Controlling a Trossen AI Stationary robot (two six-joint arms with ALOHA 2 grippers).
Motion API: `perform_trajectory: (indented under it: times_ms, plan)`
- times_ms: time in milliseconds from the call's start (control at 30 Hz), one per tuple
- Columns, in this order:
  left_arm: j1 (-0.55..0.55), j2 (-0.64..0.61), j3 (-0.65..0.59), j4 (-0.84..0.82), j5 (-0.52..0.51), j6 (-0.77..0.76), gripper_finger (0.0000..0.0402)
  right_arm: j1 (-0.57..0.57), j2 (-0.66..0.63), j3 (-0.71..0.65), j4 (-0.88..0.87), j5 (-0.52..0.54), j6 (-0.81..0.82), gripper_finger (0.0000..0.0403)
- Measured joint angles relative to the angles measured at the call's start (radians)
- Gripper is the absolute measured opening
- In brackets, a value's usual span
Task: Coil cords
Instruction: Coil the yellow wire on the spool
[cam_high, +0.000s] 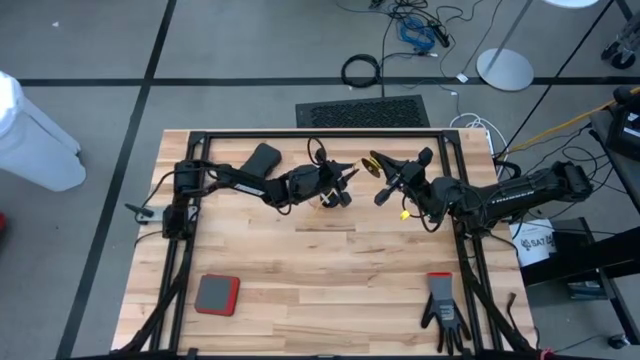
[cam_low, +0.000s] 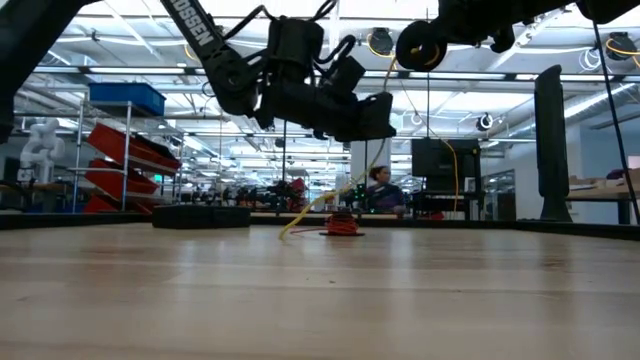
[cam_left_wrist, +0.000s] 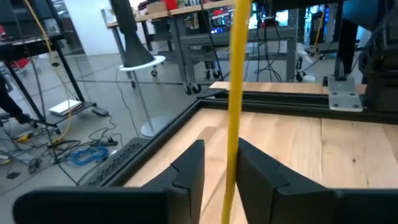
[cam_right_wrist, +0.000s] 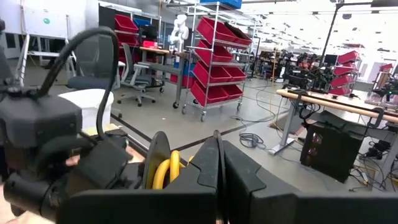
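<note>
Both arms raised over the far middle of the wooden surface, end effectors facing each other. Left end effector narrowed around the yellow cord, fingers on either side of the strand, contact hard to tell. Right end effector clamped on a black reel, yellow cord wound in its groove, held up in the air. Yellow strand trailing down to the surface beneath the left end effector. Reddish-orange cord lying in a small heap on the surface, far side, in the low view. Red pad and black glove near the front edge, well apart from the arms.
</note>
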Motion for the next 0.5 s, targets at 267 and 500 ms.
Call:
perform_trajectory:
  times_ms: [267, 500]
  plan:
    - [-0.019, 0.066, 0.055, 0.013, 0.014, 0.031, 0.0011, 0.000, 0.000, 0.000, -0.007, -0.004, 0.008, 0.0000]
    - [-0.033, 0.081, 0.091, 0.005, 0.012, 0.037, 0.0006, -0.008, 0.000, 0.000, -0.006, -0.005, 0.000, 0.0000]
